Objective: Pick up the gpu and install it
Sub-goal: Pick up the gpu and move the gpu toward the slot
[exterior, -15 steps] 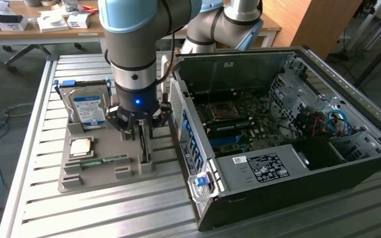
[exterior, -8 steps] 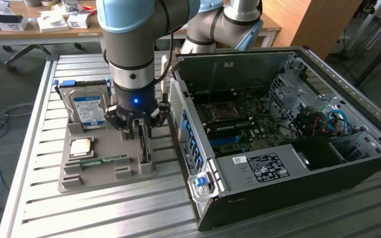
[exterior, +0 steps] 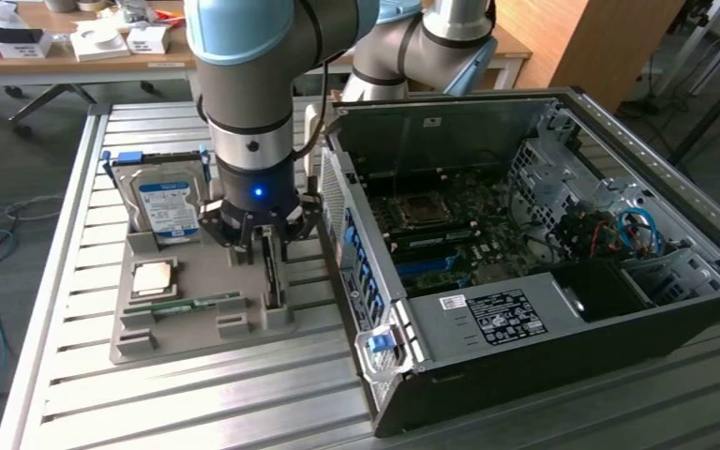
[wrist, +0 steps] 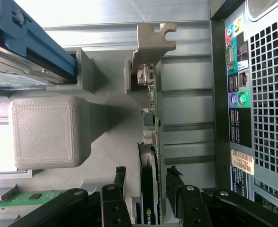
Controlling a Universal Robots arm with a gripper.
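On the grey slotted holder (exterior: 179, 333) beside the open computer case (exterior: 547, 309), the gpu (exterior: 270, 277) stands on its long edge in its slot. This is the slot nearest the case, at the exterior view's right end of the holder. Wrist view: card (wrist: 154, 118) is upright, with the silver bracket (wrist: 150, 42) at the end away from the camera. Gripper (exterior: 263, 246) is lowered over the card with its jaws wide apart, one finger (wrist: 120, 182) on the hard-drive side and the other (wrist: 177, 184) on the case side. There is a clear gap between the first finger and the card, and nothing is gripped. Hard drive (exterior: 166, 202) stands upright in the far slot. Processor chip (exterior: 154, 277) and green memory stick (exterior: 191, 305) lie in the holder on the exterior view's left. Holder and case both rest on the slatted metal table (exterior: 210, 403).
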